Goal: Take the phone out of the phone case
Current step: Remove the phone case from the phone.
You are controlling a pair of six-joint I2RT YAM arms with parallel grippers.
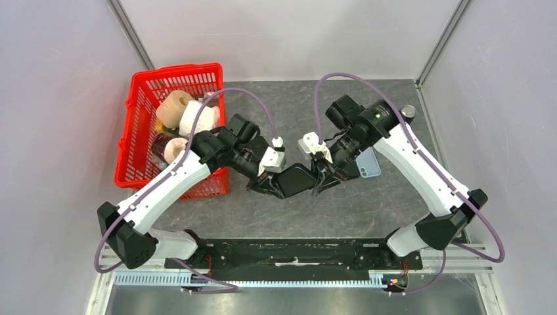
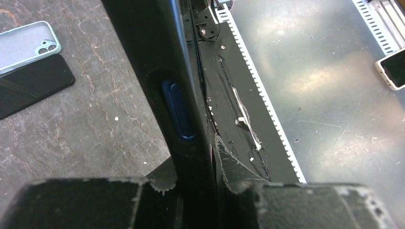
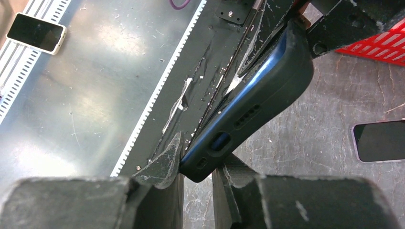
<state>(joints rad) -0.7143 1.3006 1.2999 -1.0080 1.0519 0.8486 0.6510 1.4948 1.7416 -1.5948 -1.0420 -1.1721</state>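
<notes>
A dark blue phone in a black case (image 1: pixel 297 180) is held above the table's middle between both grippers. My left gripper (image 1: pixel 270 186) is shut on its left end; in the left wrist view the case's edge (image 2: pixel 162 71) with a blue side button runs up from between the jaws of that gripper (image 2: pixel 198 167). My right gripper (image 1: pixel 323 180) is shut on the opposite corner. In the right wrist view the case (image 3: pixel 260 90) sits tilted in that gripper (image 3: pixel 203 167), with the phone's blue edge showing along the case rim.
A red basket (image 1: pixel 141 105) with paper rolls stands at the left. A light blue empty case (image 1: pixel 369 164) and a black phone (image 2: pixel 31 83) lie on the table to the right. The black arm rail (image 1: pixel 295 252) runs along the near edge. Another phone (image 3: pixel 36 32) lies beyond the rail.
</notes>
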